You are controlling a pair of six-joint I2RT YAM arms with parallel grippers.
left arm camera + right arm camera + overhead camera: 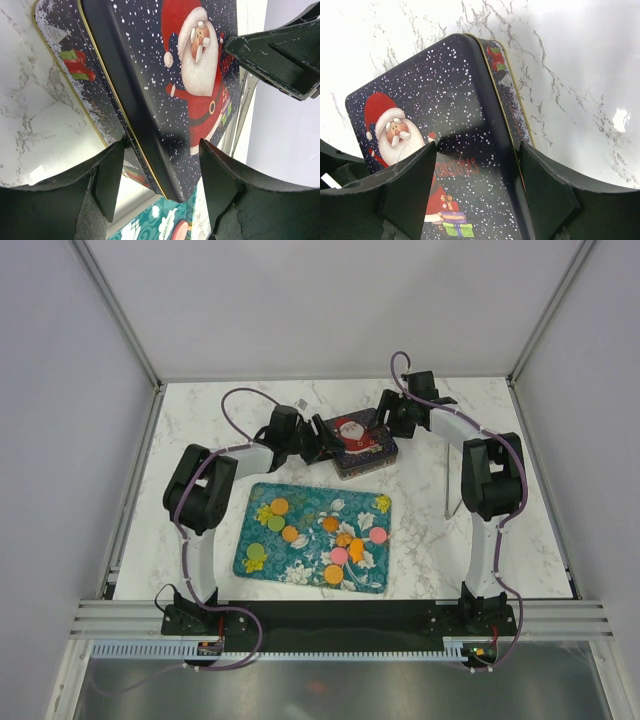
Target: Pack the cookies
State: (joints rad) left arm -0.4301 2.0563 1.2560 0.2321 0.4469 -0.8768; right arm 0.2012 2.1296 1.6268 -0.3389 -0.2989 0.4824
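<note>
The cookies lie scattered on a teal patterned tray [310,502]: orange [280,506], green [276,523] and pink [377,535] discs. Behind the tray stands a dark blue Santa tin [362,445] with its lid on. My left gripper [318,445] is open at the tin's left end; its jaws straddle the near corner of the lid [160,150]. My right gripper [392,420] is open at the tin's far right; its jaws hang over the lid [477,147], and its right finger [545,190] is at the tin's side edge. Neither holds anything.
A pair of metal tongs [447,480] lies on the marble table to the right of the tin. A small grey object [300,403] sits behind the left gripper. White walls close in the table on three sides. The tray's edge [160,220] shows just below the tin's corner.
</note>
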